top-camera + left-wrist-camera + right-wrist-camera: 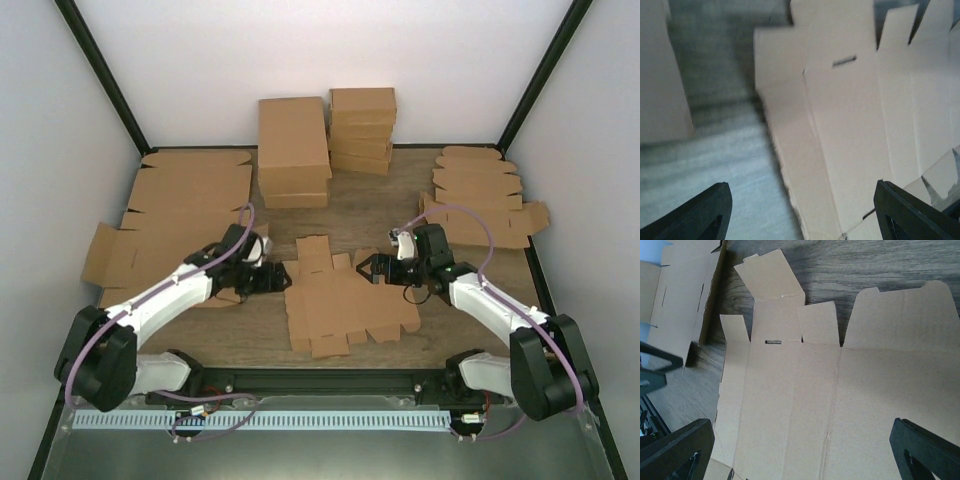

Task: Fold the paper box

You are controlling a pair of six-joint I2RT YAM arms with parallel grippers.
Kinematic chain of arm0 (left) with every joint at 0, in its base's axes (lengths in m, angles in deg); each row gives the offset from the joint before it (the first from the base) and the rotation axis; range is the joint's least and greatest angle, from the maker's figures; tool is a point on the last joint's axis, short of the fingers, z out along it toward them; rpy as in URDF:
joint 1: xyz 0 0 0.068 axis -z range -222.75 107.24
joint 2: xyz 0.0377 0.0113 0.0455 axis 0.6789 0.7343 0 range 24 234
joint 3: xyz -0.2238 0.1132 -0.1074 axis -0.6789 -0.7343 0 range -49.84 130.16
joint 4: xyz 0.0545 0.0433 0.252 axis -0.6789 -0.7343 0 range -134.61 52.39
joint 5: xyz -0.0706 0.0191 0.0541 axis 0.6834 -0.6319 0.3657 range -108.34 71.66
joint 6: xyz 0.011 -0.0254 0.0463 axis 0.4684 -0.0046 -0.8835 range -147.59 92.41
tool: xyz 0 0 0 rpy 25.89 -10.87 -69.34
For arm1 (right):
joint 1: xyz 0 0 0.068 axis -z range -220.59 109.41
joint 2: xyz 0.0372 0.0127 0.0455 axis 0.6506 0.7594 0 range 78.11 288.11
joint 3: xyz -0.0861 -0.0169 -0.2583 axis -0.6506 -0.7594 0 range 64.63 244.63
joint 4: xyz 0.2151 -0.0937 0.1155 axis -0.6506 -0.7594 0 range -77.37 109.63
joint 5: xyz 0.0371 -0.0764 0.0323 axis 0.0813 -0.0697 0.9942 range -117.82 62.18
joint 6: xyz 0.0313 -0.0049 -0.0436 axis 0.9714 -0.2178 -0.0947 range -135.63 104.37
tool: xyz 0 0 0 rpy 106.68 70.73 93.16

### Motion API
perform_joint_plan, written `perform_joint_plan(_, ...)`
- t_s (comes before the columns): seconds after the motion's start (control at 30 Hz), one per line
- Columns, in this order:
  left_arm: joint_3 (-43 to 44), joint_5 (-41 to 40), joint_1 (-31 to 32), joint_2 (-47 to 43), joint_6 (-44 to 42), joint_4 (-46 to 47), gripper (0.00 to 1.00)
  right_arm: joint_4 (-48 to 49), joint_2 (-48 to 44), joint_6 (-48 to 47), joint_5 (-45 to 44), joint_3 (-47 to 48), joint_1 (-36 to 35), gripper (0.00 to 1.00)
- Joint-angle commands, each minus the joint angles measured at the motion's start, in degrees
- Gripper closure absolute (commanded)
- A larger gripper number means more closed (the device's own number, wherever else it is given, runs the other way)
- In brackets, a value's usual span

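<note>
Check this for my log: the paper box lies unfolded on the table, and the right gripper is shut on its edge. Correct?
No: the right gripper is open, holding nothing, as the right wrist view shows. The paper box does lie unfolded on the table.

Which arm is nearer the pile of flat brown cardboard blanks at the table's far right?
Right. The right arm reaches close to the pile of flat brown cardboard blanks, on its near side; the left arm is across the table, well to the pile's left.
</note>
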Motion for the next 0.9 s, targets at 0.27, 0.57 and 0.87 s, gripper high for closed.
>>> perform_joint_plan(0.27,-16.63,12.5,-0.01,-2.13,11.69,18.81,0.27,6.13,2.13,2.64,4.45,-4.3,0.04,0.01)
perform_joint_plan(0.57,-20.65,16.48,-0.01,1.8,14.7,27.01,0.39,11.58,5.31,5.43,6.99,-8.9,-0.04,0.12)
perform_joint_plan(0.87,-23.02,18.68,-0.03,3.82,16.98,34.77,0.53,15.82,10.81,7.55,8.19,-11.53,-0.03,0.67)
